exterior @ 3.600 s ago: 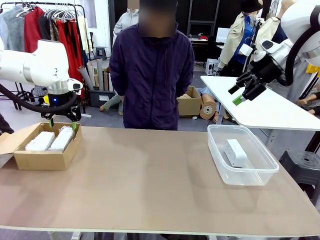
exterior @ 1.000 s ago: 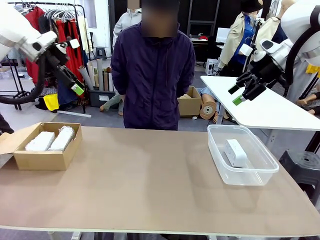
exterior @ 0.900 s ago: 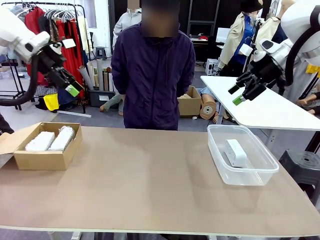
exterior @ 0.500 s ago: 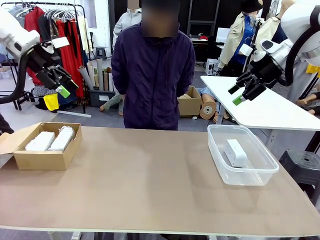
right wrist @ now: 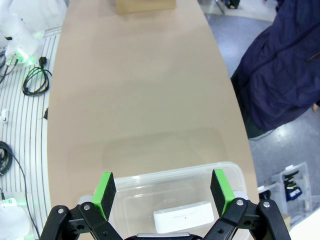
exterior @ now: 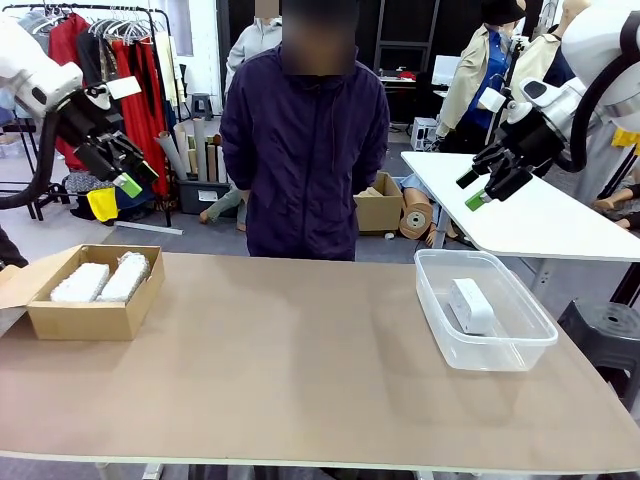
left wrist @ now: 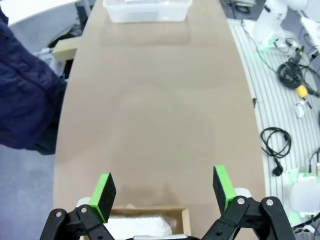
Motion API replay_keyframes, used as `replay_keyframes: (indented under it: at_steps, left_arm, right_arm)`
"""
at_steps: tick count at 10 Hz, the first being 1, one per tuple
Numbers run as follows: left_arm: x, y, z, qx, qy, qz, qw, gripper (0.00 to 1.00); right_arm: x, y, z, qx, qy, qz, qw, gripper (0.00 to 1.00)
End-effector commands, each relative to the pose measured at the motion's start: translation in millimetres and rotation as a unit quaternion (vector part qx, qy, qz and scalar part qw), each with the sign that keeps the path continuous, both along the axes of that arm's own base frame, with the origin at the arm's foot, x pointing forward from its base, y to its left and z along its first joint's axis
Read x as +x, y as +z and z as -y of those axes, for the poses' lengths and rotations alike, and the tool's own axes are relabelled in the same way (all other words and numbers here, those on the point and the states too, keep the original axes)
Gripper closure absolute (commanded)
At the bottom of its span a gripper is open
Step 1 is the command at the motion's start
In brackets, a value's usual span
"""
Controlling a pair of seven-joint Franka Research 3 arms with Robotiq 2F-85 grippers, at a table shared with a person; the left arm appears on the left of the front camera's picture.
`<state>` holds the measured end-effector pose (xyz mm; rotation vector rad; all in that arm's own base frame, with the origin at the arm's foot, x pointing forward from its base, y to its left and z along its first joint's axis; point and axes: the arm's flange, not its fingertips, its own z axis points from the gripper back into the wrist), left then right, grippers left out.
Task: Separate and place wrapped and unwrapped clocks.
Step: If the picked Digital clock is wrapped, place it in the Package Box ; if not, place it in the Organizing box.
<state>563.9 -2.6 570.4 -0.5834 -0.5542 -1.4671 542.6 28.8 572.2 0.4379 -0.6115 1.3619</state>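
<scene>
Two wrapped clocks (exterior: 100, 279) lie in the cardboard box (exterior: 90, 320) at nine o'clock; the bare clock (exterior: 470, 304) sits in the clear bin (exterior: 520, 350) at three, seemingly sorted. Left gripper (exterior: 123, 172) and right gripper (exterior: 478, 187) hover, jaws apart, empty.

A brown table (exterior: 300, 380) spans the foreground. At nine o'clock on it sits an open cardboard box (exterior: 95, 318); at three o'clock, a clear plastic bin (exterior: 485, 345). At twelve o'clock stands a person in a dark purple jacket (exterior: 305, 150).
</scene>
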Motion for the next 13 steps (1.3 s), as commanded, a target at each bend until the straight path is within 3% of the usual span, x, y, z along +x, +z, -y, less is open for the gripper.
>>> replay_keyframes:
  at_steps: [1, 3, 6, 13]
  left_arm:
    - [-3, -5, -4, 0.042, 0.039, 0.043, 0.997, 0.0]
    - [0, -7, -1, 0.053, 0.041, 0.075, 0.995, 0.0]
    - [2, -9, 3, 0.048, 0.029, 0.084, 0.995, 0.0]
    - [5, -11, 12, 0.004, -0.002, 0.068, 0.998, 0.0]
  right_arm:
    - [0, 1, 0, 0.001, 0.001, 0.001, 1.0, 0.0]
    - [0, 1, 0, 0.001, 0.001, 0.001, 1.0, 0.0]
    - [0, 1, 0, 0.001, 0.001, 0.001, 1.0, 0.0]
    - [0, 1, 0, 0.001, 0.001, 0.001, 1.0, 0.0]
